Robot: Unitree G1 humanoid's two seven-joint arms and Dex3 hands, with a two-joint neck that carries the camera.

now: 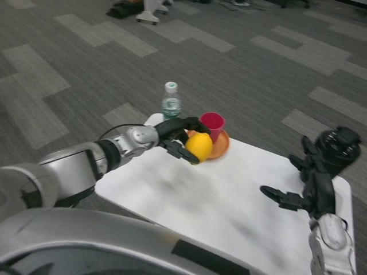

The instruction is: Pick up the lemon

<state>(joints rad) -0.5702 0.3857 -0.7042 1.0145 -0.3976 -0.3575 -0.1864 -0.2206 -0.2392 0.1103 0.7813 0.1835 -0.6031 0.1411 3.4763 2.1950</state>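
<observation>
Left hand (180,136) grips the smooth round lemon (199,146) at twelve o'clock on the table (218,200); right hand (312,183) spread, empty, at four.

Grey carpet-tile floor (241,74) in lighter and darker patches, a white table (229,200) in the foreground.

Left arm reached forward and across from the lower left, silver forearm angled up toward the far side of the table, black left hand (182,136) curled around the lemon (199,146) with fingers wrapped over its top and side. Right arm came up from the lower right corner, right hand (317,175) raised above the table's right edge, fingers spread apart and holding nothing.
</observation>
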